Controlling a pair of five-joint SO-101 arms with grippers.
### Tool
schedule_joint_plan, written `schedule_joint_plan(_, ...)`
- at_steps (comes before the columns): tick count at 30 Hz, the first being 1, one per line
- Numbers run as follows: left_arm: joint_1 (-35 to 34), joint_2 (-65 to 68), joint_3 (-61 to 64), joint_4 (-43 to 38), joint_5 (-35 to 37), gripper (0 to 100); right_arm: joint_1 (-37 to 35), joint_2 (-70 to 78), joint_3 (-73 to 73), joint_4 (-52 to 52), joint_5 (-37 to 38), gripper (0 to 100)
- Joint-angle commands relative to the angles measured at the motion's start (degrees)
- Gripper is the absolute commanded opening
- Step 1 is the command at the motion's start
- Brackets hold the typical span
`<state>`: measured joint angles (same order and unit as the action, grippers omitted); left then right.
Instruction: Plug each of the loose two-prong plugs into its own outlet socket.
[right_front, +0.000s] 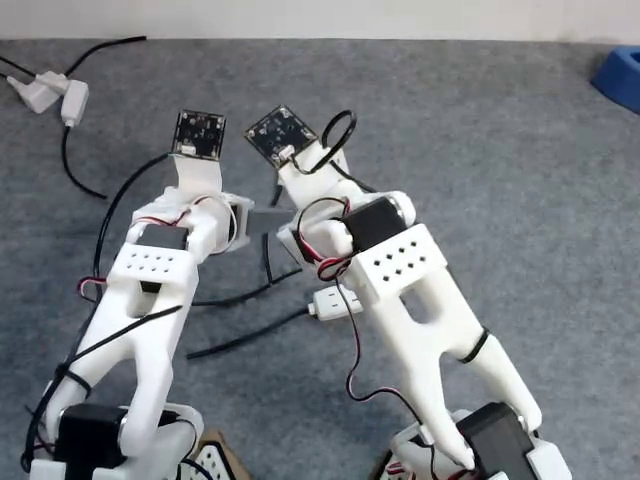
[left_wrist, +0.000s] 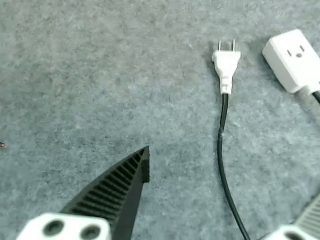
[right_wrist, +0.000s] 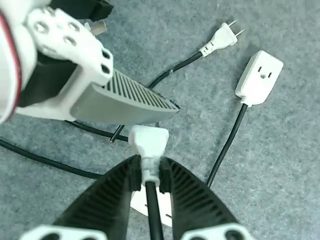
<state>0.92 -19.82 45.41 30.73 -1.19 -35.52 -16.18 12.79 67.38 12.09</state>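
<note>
White plug (right_wrist: 148, 142) is sitting clamped by its neck in right tool (right_wrist: 148, 170), head forward, probably for aiming at socket (right_wrist: 259, 77); left tool (left_wrist: 227, 187) is hovering apart above loose plug (left_wrist: 226, 65).

Place: it was a robot test bench (lab or workshop, hard to say).
Clues: grey carpet (right_front: 520, 180) covered it; red wires (right_front: 354, 350) hung off an arm (right_front: 420, 290).

Grey carpeted table (left_wrist: 75, 75), white plug (left_wrist: 226, 62), white socket (left_wrist: 292, 57), black cord (left_wrist: 220, 145)

High overhead; wrist cameras close, sharing outlet socket (left_wrist: 292, 60)
</note>
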Motion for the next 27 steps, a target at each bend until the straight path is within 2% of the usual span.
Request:
schedule_joint_plan(1,2.0,-0.5,-1.9,1.2,-0.7,48,-0.3,-2.3,-1.0,-2.0,-0.7,0.9)
schedule_joint_plan(27,3.2,0.0,-0.3,1.1,-0.9,48,-0.3,-2.4,-1.4,-1.5,-1.1,0.9)
